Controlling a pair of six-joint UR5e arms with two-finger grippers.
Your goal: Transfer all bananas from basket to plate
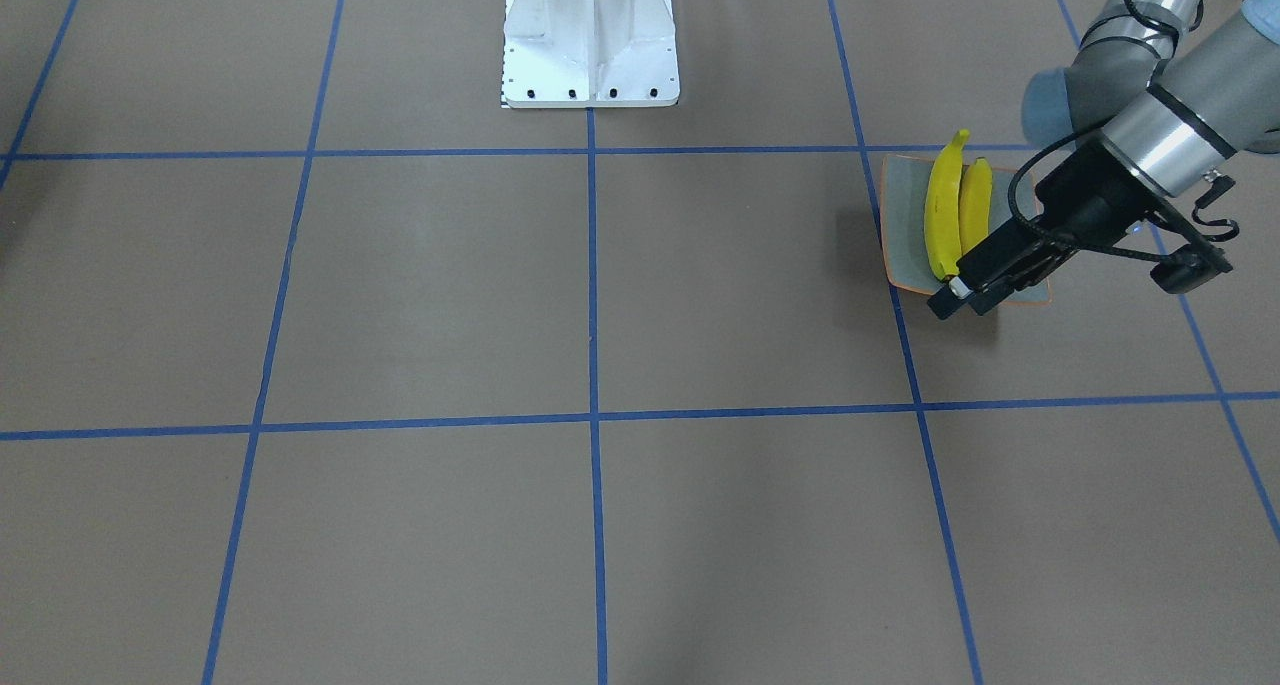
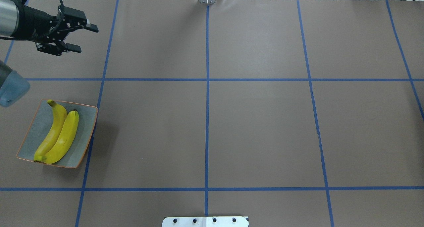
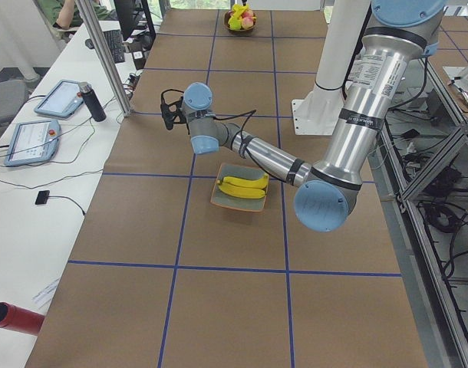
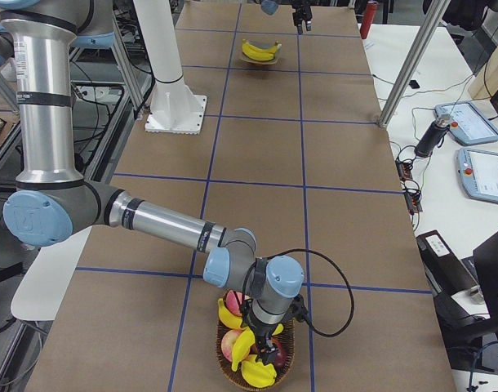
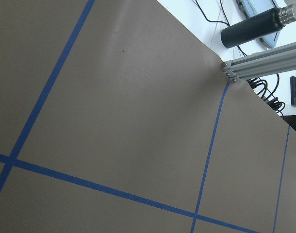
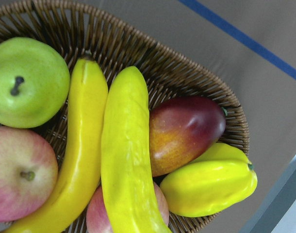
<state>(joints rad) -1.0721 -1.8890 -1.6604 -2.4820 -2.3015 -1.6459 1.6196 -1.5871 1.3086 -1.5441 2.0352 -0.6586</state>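
Observation:
Two yellow bananas [image 2: 56,134] lie side by side on the grey-blue, orange-rimmed plate [image 2: 35,125] at the table's left. In the front view the same bananas [image 1: 945,215] show on the plate [image 1: 905,227]. My left gripper [image 2: 88,39] hovers open and empty beyond the plate, above the bare table; it also shows in the front view [image 1: 962,305]. Two more bananas [image 6: 85,145] [image 6: 126,155] lie in the wicker basket [image 6: 187,73]. My right gripper [image 4: 261,331] hangs just over that basket [image 4: 224,371]; I cannot tell whether it is open or shut.
The basket also holds a green apple [image 6: 29,82], a red apple [image 6: 19,179], a mango [image 6: 184,131] and a yellow fruit [image 6: 211,182]. The white robot base [image 1: 590,35] stands mid-table. A black bottle [image 5: 254,29] and tablets [image 3: 31,138] sit beyond the far edge.

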